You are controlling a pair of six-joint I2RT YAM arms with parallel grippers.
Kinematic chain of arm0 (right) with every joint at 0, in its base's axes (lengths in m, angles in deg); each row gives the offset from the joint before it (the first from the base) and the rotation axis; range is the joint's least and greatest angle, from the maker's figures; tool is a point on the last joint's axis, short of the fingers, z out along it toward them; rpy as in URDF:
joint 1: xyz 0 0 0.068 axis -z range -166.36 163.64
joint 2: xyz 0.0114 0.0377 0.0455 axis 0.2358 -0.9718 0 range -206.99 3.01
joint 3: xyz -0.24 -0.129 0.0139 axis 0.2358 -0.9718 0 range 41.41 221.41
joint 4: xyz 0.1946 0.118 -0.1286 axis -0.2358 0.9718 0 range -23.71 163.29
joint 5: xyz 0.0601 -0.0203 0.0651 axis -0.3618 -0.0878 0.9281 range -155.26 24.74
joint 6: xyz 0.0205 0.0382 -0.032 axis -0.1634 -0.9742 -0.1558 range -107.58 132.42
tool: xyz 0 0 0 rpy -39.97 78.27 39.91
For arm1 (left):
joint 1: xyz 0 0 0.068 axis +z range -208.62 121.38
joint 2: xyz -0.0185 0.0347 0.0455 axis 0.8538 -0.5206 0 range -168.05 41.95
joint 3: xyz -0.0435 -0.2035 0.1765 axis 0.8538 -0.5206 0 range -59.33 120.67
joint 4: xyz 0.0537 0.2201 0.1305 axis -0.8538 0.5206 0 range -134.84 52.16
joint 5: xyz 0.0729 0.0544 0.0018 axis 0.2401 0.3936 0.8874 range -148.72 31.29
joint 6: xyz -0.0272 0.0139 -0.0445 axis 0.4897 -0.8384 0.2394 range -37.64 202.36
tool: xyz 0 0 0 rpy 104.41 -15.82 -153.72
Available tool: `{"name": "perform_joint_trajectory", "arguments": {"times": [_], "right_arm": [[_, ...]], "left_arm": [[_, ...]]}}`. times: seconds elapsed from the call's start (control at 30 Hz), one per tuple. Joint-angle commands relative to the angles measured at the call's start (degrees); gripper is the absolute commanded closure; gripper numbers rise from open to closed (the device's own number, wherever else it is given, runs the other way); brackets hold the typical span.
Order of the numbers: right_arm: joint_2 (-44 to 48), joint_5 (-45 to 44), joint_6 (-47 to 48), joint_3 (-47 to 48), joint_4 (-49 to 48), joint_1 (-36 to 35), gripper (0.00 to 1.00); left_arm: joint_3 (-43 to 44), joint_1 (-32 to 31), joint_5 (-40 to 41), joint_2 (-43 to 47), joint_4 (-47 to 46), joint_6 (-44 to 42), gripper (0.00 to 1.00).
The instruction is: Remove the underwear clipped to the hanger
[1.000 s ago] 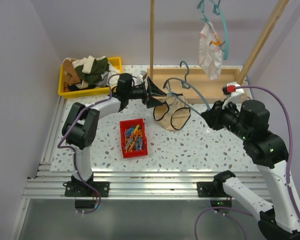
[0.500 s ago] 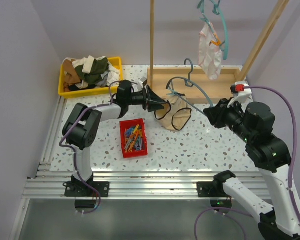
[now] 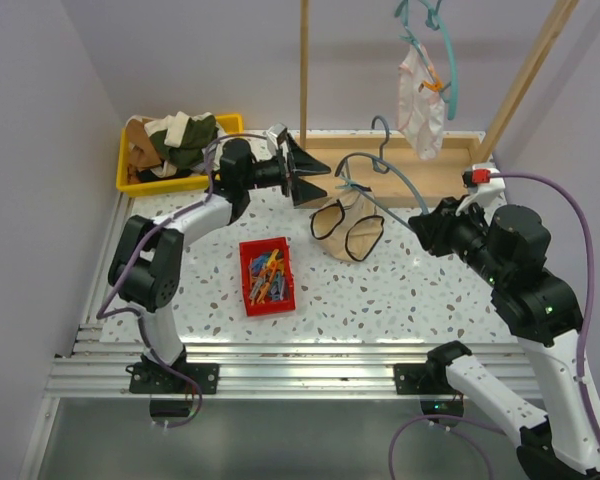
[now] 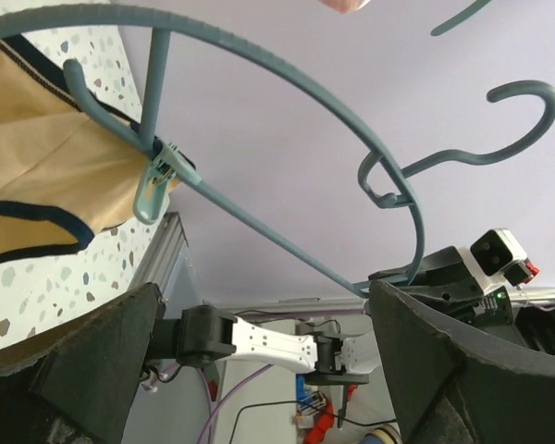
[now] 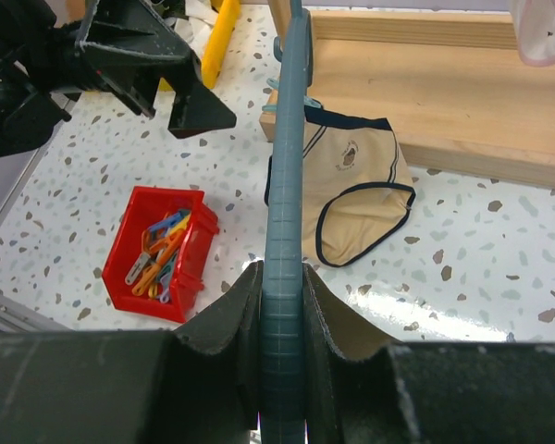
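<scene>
Left pincer (image 3: pixel 315 180) stands spread wide, just beside the beige underwear (image 3: pixel 348 228) hanging over the counter (image 3: pixel 430 290); the pale underwear (image 3: pixel 420 100) hangs high behind. Left wrist: a clip (image 4: pixel 157 185) pins the beige cloth to a teal hanger (image 4: pixel 155 88). Right wrist: the right pincer (image 5: pixel 284 287) is clamped on that hanger's bar, near a red bin (image 5: pixel 129 250) of pegs.

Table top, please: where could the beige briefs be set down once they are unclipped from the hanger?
The widest bare patch is at the front, between the red clip bin and the right arm. A narrower one lies between that bin and the left arm. The back is crowded: yellow clothes bin, wooden stand base, hanger, beige briefs.
</scene>
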Motion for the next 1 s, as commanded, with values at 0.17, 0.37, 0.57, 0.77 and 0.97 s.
{"name": "perform_joint_trajectory", "arguments": {"times": [0.17,0.37,0.57,0.77,0.97], "right_arm": [[0.7,2.2,2.6,0.0,-3.9,0.0,1.0],[0.4,5.4,4.1,-0.4,-5.2,-0.1,1.0],[0.8,9.6,7.6,-0.9,-5.4,0.0,1.0],[0.6,10.5,9.2,0.2,-5.0,0.0,1.0],[0.1,11.8,9.5,0.8,-4.9,-0.1,1.0]], "left_arm": [[6.9,-0.2,-5.0,-4.8,1.6,1.9,0.0],[5.5,-0.4,-6.8,-7.1,-6.3,10.6,0.0],[6.4,-0.7,-5.8,-9.2,-12.0,16.1,0.0],[6.9,-1.5,-6.6,-11.1,-12.7,17.1,0.0],[5.5,-1.7,-6.9,-11.9,-17.5,19.7,0.09]]}}
